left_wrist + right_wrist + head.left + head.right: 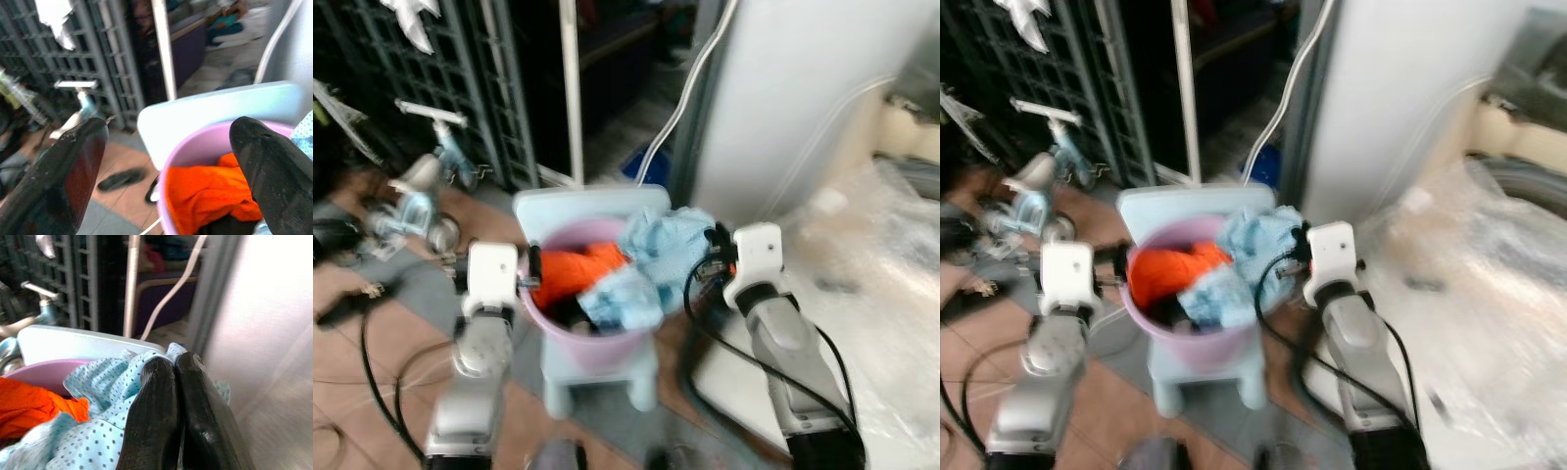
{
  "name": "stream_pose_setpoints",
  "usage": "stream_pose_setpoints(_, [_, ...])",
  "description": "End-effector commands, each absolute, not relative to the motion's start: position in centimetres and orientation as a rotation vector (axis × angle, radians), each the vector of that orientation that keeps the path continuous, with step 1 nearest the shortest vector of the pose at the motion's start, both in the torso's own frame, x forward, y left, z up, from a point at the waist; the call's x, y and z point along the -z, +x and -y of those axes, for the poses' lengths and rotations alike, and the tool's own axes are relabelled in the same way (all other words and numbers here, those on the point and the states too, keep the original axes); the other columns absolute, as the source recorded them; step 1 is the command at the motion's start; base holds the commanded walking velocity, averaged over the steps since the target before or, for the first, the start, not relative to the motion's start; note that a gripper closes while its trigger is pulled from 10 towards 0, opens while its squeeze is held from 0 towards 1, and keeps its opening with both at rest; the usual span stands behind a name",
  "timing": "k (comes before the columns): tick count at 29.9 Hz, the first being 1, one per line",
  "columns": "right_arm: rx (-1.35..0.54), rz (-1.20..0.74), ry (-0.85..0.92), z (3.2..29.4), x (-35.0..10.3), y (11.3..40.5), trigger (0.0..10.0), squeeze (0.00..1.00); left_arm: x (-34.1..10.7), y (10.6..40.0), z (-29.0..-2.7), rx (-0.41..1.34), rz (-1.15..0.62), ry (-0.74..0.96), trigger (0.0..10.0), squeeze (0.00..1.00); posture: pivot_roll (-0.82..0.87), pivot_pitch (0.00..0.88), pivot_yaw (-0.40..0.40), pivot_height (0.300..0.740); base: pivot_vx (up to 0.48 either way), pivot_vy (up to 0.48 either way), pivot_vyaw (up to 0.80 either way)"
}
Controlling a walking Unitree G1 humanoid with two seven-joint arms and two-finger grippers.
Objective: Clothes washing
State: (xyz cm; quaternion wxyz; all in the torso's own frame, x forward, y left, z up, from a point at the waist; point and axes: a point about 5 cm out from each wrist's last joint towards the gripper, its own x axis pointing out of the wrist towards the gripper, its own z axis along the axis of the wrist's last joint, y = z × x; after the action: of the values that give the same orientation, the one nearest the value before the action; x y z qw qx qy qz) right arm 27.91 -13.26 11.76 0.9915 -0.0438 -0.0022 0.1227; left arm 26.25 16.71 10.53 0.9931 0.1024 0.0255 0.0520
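Laundry for the wash is heaped in a round pink plastic bucket [597,343], which stands on the seat of a small pale blue plastic stool [592,211] on the tiled floor [372,392], raised, I judge, so the arms can reach it without stooping. On the bucket's left side lies a crumpled orange garment [578,274]; a light blue dotted cloth [656,259] spills over its right rim.

At the bucket's left rim sits the left gripper [166,161], its two black fingers [63,176] spread wide, one outside the pink wall and one over the orange garment, placed as if to straddle and pinch the rim. At the right rim, the right gripper [176,396] has its fingers pressed together right against the dotted cloth; whether a fold is pinched between them I cannot tell.

With one gripper on each side, the right one looks set to lift the dotted cloth. A plain pale wall rises just behind the bucket on the right; the low washing machine further right is probably where the load is meant to go.
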Motion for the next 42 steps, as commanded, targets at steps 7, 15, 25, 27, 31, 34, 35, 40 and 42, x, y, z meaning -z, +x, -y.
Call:
stream_pose_setpoints(7, [-0.240,0.017,-0.099,13.7,-12.2,28.0,10.0,0.00,-10.5,26.2,-16.7,-0.093,-0.036,0.183,10.0,0.00,-0.04,0.000,-0.013,0.740,0.000,0.000,-0.78])
stream_pose_setpoints(15, [-0.241,0.031,-0.103,13.7,-12.5,28.3,10.0,0.00,-10.5,26.1,-16.7,-0.091,-0.034,0.179,10.0,0.00,-0.04,0.000,-0.017,0.740,0.000,-0.212,-0.26])
stream_pose_setpoints(25, [-0.250,0.037,-0.117,13.6,-12.6,28.5,10.0,0.00,-10.4,26.2,-16.6,-0.091,-0.035,0.170,10.0,0.00,-0.04,0.000,-0.016,0.740,0.000,-0.326,0.00])
stream_pose_setpoints(27, [-0.251,0.039,-0.118,13.6,-12.6,28.6,10.0,0.00,-10.4,26.3,-16.6,-0.091,-0.034,0.171,10.0,0.00,-0.04,0.000,-0.016,0.740,0.000,-0.341,0.00])
stream_pose_setpoints(31, [-0.256,0.064,-0.129,13.5,-13.4,29.1,10.0,0.00,-11.2,26.8,-16.8,-0.113,-0.015,0.175,10.0,0.00,-0.03,0.000,-0.012,0.740,0.000,-0.084,0.00])
stream_pose_setpoints(34, [-0.254,0.072,-0.132,13.6,-13.6,29.2,10.0,0.00,-11.6,26.9,-17.0,-0.123,-0.006,0.173,10.0,0.00,-0.02,0.000,-0.011,0.740,0.000,0.000,0.00])
stream_pose_setpoints(35, [-0.253,0.074,-0.132,13.6,-13.7,29.3,10.0,0.00,-11.9,26.8,-17.1,-0.126,0.002,0.169,10.0,0.00,-0.02,0.000,-0.016,0.740,0.000,0.000,0.00])
stream_pose_setpoints(40, [-0.277,0.097,-0.157,13.4,-14.1,29.0,10.0,0.00,-11.6,25.9,-17.3,-0.122,0.011,0.133,10.0,0.00,-0.03,0.000,-0.023,0.740,0.000,0.000,0.00])
stream_pose_setpoints(42, [-0.315,0.127,-0.202,12.9,-14.6,29.1,10.0,0.00,-11.2,25.7,-17.3,-0.126,-0.008,0.134,10.0,0.00,-0.04,0.000,-0.024,0.740,0.000,0.000,0.00])
